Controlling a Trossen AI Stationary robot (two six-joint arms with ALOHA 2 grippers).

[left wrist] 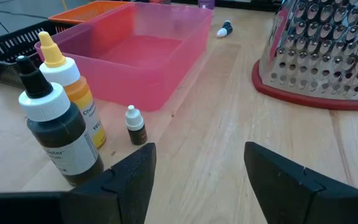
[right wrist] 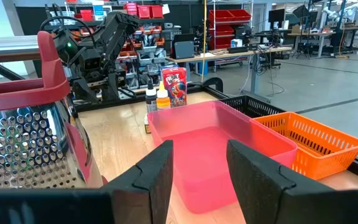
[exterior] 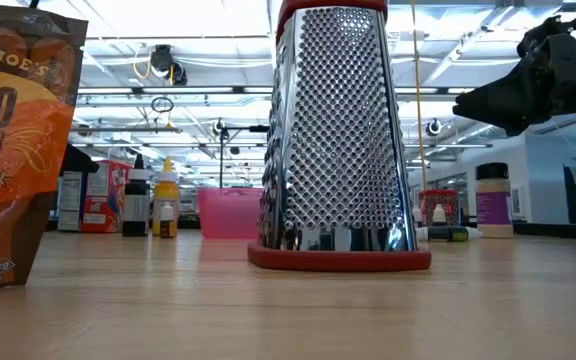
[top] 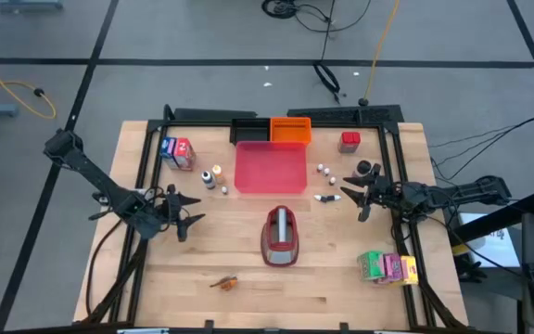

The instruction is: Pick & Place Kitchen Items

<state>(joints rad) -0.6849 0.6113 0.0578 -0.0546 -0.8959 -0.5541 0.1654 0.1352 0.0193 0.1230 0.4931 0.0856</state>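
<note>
From above, the left gripper (top: 185,211) is hovering over bare wood left of the grater (top: 281,237), its fingers spread and holding nothing. The right gripper (top: 355,196) is hanging just right of the pink tray (top: 271,168), fingers parted, nothing between them. Two bottles (top: 213,177) are standing left of the tray beside one blue-red-white carton (top: 177,152); three tiny white bottles (top: 326,171) are sitting right of the tray, one red carton (top: 349,141) behind them. One row of green, pink and yellow cartons (top: 387,268) is lying at the front right, and one orange-brown piece (top: 225,281) at the front.

At table height, the grater (exterior: 339,140) is filling the middle, with one orange packet (exterior: 18,150) at the left edge.

The left wrist is showing its fingers (left wrist: 129,180) wide apart and empty, facing one dark bottle (left wrist: 58,134), one yellow bottle (left wrist: 73,93) and one tiny dropper bottle (left wrist: 134,125).

The right wrist is showing its fingers (right wrist: 154,180) moderately parted over the tray (right wrist: 229,155), gripping nothing; one orange basket (right wrist: 309,140) is sitting beside it.
</note>
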